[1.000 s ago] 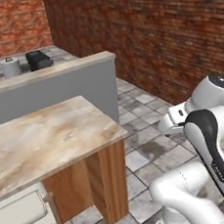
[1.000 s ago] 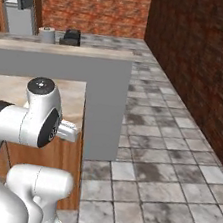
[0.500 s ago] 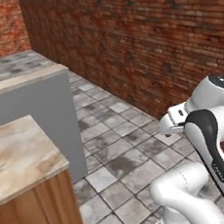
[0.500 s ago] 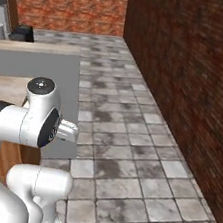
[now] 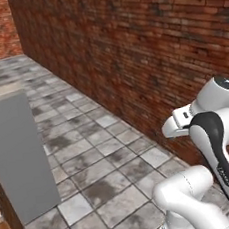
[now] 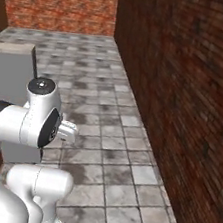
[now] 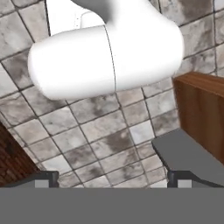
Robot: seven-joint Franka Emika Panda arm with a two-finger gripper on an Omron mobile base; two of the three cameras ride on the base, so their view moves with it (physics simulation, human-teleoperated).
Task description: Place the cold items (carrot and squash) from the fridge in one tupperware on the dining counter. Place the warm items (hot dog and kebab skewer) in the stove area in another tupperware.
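Tool (image 7: 113,177) is hanging spread and empty over the tiled floor (image 5: 101,158), none of the food or tupperware being within sight, so the base is best steering past the brick wall (image 6: 187,94) and the grey counter (image 5: 17,152) toward the fridge, arm tucked.

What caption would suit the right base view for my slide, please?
White robot arm folded over a grey tiled floor, beside a tall brick wall, with a grey counter end at left.
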